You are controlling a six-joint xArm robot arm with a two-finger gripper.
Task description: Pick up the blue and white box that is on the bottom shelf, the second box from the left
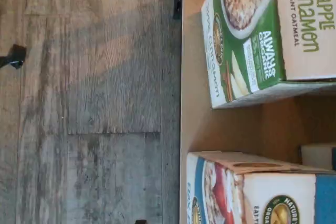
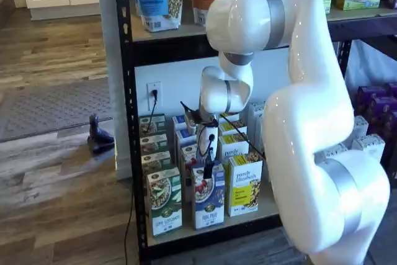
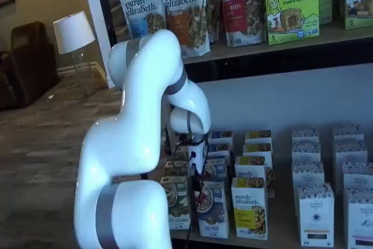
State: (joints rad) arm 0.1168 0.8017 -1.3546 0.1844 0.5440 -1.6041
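The blue and white box (image 2: 208, 205) stands upright at the front of the bottom shelf (image 2: 251, 218), between a green-and-white carton (image 2: 165, 200) and a yellow-and-white carton (image 2: 244, 185). It shows in both shelf views (image 3: 213, 210), and the wrist view catches its top end (image 1: 252, 192). My gripper (image 2: 209, 167) hangs in front of the box, with black fingers pointing down and a cable beside them. It also shows in a shelf view (image 3: 199, 170). The fingers are seen side-on, stand open and hold nothing.
More cartons stand in rows behind the front ones and further right (image 3: 316, 214). The upper board carries tall pouches (image 3: 185, 10). The green apple cinnamon carton (image 1: 262, 35) sits close beside the target. Wood floor (image 1: 89, 103) lies in front of the rack.
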